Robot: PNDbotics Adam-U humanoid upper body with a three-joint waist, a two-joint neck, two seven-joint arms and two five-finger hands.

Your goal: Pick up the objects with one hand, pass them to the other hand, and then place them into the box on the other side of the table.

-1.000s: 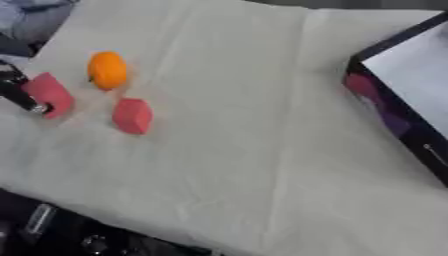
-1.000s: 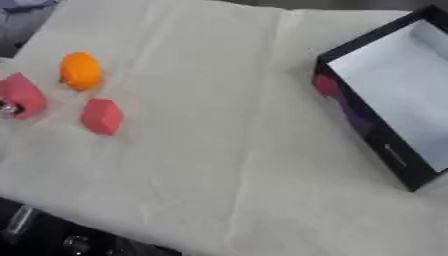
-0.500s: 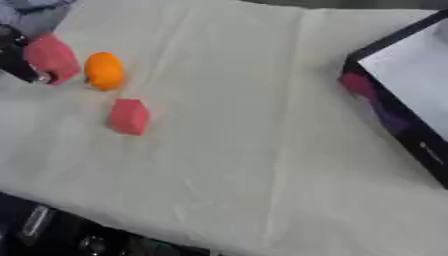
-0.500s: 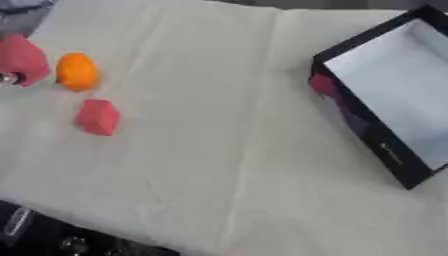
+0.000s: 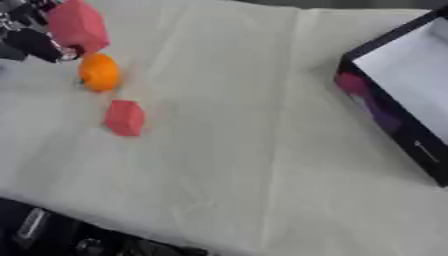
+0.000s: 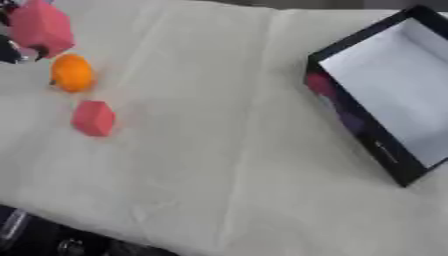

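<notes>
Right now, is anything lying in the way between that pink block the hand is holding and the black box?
Nothing visible does. The left hand holds the pink block at far left; only bare cloth stretches to the black box on the right.

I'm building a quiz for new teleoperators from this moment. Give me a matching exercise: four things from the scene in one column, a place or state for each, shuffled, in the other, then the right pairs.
Things:
1. larger pink block
2. orange ball
3. smaller pink block
4. black box

States:
A. open, white inside, at the table's right
B. held by the left hand
C. on the cloth, nearest the front edge
D. on the cloth, just below the held block

Pairs: 1-B, 2-D, 3-C, 4-A
</notes>
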